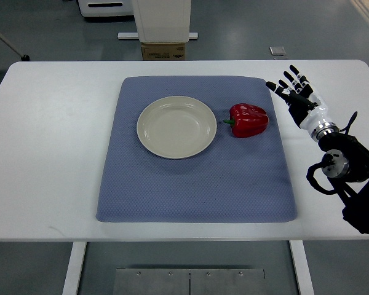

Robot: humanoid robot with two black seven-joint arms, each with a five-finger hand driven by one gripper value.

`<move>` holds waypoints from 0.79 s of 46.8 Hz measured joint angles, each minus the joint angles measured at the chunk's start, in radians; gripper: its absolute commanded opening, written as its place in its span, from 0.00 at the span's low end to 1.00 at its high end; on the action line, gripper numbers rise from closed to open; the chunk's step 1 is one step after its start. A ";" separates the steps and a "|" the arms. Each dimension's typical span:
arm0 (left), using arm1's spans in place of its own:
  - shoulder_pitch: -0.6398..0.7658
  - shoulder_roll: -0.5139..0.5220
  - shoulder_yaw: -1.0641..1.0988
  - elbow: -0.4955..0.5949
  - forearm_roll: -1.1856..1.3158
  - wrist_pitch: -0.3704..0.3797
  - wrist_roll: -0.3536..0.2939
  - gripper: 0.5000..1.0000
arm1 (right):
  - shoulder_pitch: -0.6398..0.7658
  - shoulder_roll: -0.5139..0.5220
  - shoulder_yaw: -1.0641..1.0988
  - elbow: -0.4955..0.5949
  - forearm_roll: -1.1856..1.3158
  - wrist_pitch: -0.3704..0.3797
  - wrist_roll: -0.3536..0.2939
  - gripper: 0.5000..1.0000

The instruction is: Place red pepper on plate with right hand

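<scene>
**Reaching for the pepper**

Top view: we are holding our right hand (293, 91) out over the white table (55, 141), fingers spread and gripping nothing. Our arm is coming in from the right edge of the picture; our left arm is not showing at all.

The pepper (248, 119) is lying on the blue mat (190, 190), just to the left of the hand and a little nearer to us, apart from the fingertips. Its green stem is pointing left, away from the hand and toward the plate (177, 127). The plate is sitting further left again, just beyond the stem, near it but not touching it, and holding nothing.

We are judging the task as barely begun: the grasp is not yet made. To do this step well, we are wanting to bring the hand left and down over the pepper's broad body, keeping the fingers wide until they are straddling it, then closing around the thick lobes and not the stem. The skin looks glossy and rounded, so we are expecting it to slip or roll under a shallow pinch; a deep, enclosing grip seems safer.
</scene>
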 measured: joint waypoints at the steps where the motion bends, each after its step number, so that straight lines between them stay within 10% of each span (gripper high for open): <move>1: 0.000 0.000 0.000 0.000 0.000 0.000 0.000 1.00 | 0.000 0.000 -0.001 0.000 0.000 0.000 0.000 1.00; 37: -0.002 0.000 0.000 0.001 0.000 0.000 0.000 1.00 | 0.002 0.000 -0.004 0.000 0.000 0.000 0.000 1.00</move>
